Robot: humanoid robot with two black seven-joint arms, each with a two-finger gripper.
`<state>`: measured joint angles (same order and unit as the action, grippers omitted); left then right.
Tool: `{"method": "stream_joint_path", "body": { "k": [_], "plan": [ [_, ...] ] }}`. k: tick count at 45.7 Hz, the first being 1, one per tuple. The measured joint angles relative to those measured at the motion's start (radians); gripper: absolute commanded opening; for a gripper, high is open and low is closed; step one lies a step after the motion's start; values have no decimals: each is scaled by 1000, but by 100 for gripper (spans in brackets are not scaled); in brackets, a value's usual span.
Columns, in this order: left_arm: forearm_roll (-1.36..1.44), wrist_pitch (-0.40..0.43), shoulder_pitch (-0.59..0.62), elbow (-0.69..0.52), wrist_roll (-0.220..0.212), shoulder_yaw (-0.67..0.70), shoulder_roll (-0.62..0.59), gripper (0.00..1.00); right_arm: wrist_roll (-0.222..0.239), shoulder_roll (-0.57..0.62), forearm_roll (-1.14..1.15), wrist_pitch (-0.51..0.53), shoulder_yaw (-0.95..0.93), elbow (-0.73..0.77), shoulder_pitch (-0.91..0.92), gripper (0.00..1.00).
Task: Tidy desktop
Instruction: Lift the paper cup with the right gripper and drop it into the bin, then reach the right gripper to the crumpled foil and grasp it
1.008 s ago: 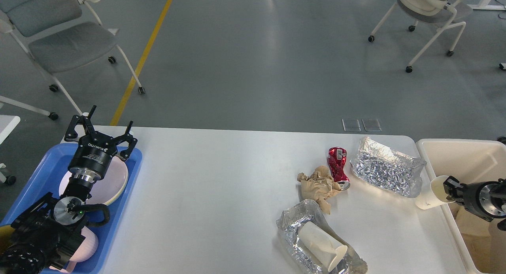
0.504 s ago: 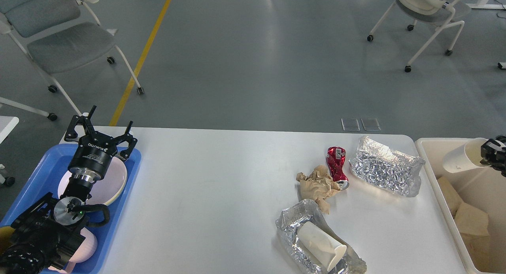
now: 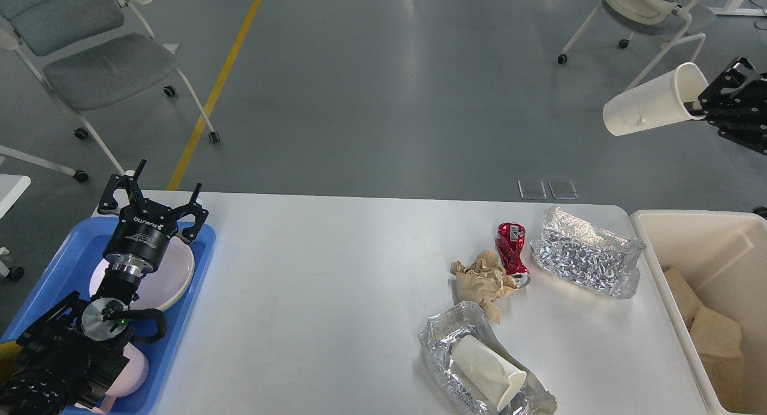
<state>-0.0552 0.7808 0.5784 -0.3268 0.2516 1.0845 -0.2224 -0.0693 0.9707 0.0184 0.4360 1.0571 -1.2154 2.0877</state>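
The desktop (image 3: 335, 271) fills the near middle of the head view, between a blue tray (image 3: 192, 295) on the left and a cream bin (image 3: 689, 235) on the right.

The right gripper (image 3: 702, 100) pinches the rim of a white cup (image 3: 653, 106), high up and far past the bin. To do this step well, I think it should bring the cup right over the bin, then let go, so the cup drops inside.

The left gripper (image 3: 156, 193) hangs spread wide over the tray, holding nothing.

Its black body has white writing, maybe "ROBOTIQ". The red can (image 3: 511, 252) has a small label, too tiny to read.
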Motion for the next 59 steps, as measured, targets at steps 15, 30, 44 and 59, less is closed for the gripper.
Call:
{"method": "stream_joint_path", "body": {
  "k": [15,30,44,59],
  "plan": [
    [0,0,0,0,0,0,0,96,7,-21,-5,-288,-1,379,-637,38],
    [0,0,0,0,0,0,0,96,3,-102,-24,-364,-150,515,-998,100],
    [0,0,0,0,0,0,0,96,5,-157,-24,-362,-164,516,-990,100],
    [0,0,0,0,0,0,0,96,7,-395,-23,-284,56,412,-611,100]
  ]
}}
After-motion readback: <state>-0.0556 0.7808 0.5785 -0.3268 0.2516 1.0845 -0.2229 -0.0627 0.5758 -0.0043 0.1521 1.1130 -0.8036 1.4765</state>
